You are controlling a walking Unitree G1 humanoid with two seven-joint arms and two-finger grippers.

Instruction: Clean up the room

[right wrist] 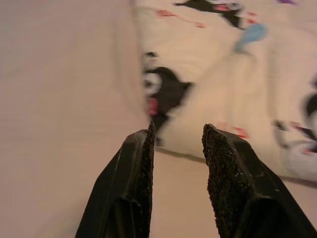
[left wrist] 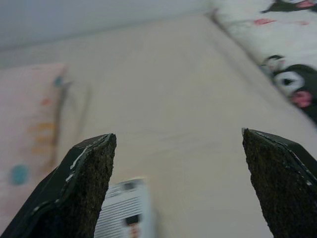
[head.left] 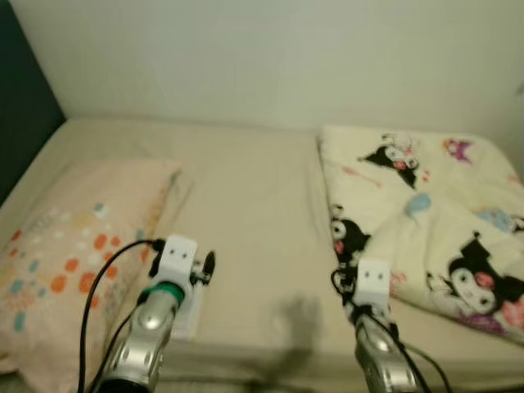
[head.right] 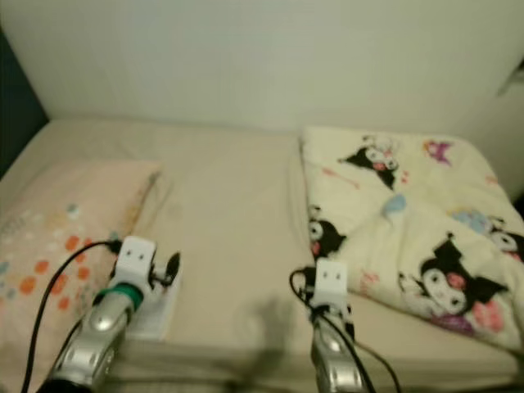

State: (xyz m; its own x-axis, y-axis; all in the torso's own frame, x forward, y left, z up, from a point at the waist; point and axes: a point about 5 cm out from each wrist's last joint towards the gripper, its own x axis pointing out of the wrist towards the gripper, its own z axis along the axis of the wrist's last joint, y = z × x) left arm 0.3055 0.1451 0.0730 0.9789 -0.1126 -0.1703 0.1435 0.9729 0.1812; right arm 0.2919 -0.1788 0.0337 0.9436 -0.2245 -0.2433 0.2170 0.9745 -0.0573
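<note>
- The blanket [head.left: 426, 221] with cartoon pictures lies bunched on the right side of the bed [head.left: 246, 205].
- It looks soft, floppy and light. It will sag, so a pinch on its near edge or corner seems best.
- The right gripper [right wrist: 176, 144] is just in front of that edge, fingers a little apart and holding nothing.
- The left gripper [left wrist: 176, 163] is wide and holding nothing, above a small booklet [left wrist: 124, 210] beside the pillow [head.left: 65, 254].

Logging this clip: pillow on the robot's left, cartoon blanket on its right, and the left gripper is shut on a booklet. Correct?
Not quite. The left gripper is open and holds nothing; the left wrist view shows the booklet lying on the bed beneath it. The pillow on the left and the blanket on the right are correct.
</note>
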